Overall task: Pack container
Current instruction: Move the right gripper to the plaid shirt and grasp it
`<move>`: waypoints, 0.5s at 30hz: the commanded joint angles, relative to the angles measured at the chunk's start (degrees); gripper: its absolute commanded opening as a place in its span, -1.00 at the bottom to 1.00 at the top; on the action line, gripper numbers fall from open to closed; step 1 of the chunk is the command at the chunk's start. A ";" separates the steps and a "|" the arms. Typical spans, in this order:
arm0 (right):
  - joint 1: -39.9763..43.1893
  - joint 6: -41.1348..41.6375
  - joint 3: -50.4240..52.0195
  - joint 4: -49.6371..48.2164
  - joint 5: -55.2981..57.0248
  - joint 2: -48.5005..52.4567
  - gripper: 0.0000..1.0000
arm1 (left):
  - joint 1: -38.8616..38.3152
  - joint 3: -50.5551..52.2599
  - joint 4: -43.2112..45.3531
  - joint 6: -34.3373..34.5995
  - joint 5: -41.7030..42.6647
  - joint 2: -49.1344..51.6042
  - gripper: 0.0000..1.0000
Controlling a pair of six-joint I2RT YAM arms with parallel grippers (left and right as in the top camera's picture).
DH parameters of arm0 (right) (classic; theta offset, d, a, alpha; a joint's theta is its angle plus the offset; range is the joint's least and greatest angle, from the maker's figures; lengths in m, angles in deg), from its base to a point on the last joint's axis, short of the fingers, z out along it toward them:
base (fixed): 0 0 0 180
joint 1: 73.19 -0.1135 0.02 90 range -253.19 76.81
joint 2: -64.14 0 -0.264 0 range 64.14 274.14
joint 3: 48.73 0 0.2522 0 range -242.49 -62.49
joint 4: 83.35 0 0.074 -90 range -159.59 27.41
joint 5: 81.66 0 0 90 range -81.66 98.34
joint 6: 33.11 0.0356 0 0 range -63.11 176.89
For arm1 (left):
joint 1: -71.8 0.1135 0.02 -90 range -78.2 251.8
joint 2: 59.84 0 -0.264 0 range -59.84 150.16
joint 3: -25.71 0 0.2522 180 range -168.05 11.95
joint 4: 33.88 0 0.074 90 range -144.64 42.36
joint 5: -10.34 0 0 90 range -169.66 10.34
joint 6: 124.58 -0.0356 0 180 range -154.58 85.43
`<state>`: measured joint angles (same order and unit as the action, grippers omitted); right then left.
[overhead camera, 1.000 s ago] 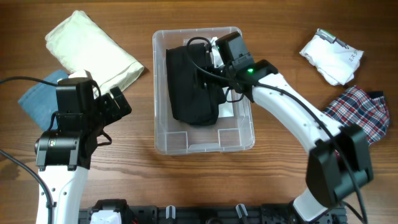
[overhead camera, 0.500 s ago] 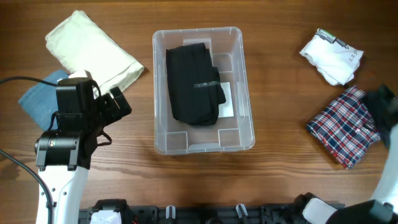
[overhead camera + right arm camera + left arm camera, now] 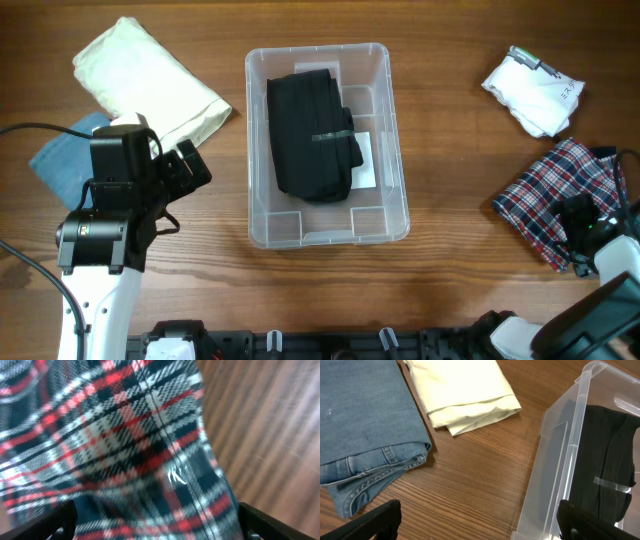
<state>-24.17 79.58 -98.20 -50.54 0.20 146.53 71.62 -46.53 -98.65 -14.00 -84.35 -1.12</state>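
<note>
The clear container (image 3: pixel 256 150) stands at the table's middle with a folded black garment (image 3: pixel 310 135) lying inside. It also shows in the left wrist view (image 3: pixel 555 460), with the black garment (image 3: pixel 612 455) in it. My left gripper (image 3: pixel 190 166) is open and empty, left of the container, over bare wood (image 3: pixel 480 525). My right gripper (image 3: pixel 580 216) is open, low over a plaid garment (image 3: pixel 540 200) at the right. The plaid cloth (image 3: pixel 125 455) fills the right wrist view, and the open fingers (image 3: pixel 157 527) straddle it.
A cream folded garment (image 3: pixel 150 80) and blue jeans (image 3: pixel 55 160) lie at the back left, also in the left wrist view (cream (image 3: pixel 462 390), jeans (image 3: pixel 365 425)). A white garment (image 3: pixel 533 92) lies at the back right.
My right arm left the container, leaving the black garment inside, and swung right to hover over the plaid garment. The left arm has not moved.
</note>
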 commanded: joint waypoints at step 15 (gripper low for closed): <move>-12.15 -10.14 -15.30 0.66 -33.33 -1.42 -0.91 | 0.46 -1.01 0.11 -0.66 -0.74 0.15 0.99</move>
<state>-29.90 74.73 -105.95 -51.55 -25.29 152.61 71.62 -46.53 -98.67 -13.97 -84.33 -1.12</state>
